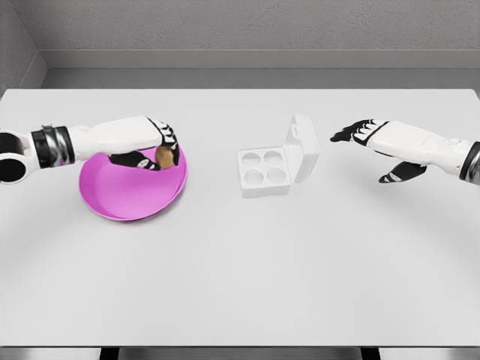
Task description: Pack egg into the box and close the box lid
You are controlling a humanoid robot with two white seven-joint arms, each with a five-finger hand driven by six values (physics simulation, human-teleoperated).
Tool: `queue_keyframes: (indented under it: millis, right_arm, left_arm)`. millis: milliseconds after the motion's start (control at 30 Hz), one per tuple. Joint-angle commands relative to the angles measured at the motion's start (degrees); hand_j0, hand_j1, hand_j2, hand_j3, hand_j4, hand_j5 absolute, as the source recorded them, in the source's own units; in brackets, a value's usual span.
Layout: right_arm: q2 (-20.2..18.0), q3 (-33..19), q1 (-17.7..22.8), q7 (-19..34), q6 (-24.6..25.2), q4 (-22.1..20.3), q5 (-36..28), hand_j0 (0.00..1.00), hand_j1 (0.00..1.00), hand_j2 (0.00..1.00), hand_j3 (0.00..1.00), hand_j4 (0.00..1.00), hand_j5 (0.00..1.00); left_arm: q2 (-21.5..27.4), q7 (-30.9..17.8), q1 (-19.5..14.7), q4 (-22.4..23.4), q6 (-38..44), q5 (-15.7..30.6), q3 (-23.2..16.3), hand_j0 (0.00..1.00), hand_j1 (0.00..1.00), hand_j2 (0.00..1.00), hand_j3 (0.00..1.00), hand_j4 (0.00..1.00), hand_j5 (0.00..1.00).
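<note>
One white table (240,277) carries a pink bowl (131,196) at left and an open four-cup box (264,172), lid (302,148) raised, well apart. Left hand (154,150) curls around the brown egg (164,156) over the bowl; lifting straight, gently, seems wise. Right hand (367,139) waits near the box, fingers spread, empty. Fingertip contact on the egg is hidden.

A bare simulated test space, not a lived-in room. A plain white worktop (240,285) fills the view, backed by flat grey walls (247,22) without furnishings, all rendered smooth and textureless.
</note>
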Motion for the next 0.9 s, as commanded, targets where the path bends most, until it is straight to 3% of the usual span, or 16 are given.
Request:
queue_keyframes:
  millis: [0,867]
  right_arm:
    - [0.0,0.0,0.0,0.0,0.2,0.2,-0.4,1.00,1.00,1.00,1.00,1.00,1.00]
    - [0.1,0.0,0.0,0.0,0.2,0.5,-0.4,1.00,1.00,1.00,1.00,1.00,1.00]
  left_arm:
    - [-1.1,0.0,0.0,0.2,0.0,0.7,0.4,0.45,0.45,0.45,0.45,0.45,0.45]
    - [-8.2,0.0,0.0,1.0,0.0,3.0,3.1,0.44,0.44,0.44,0.44,0.44,0.44]
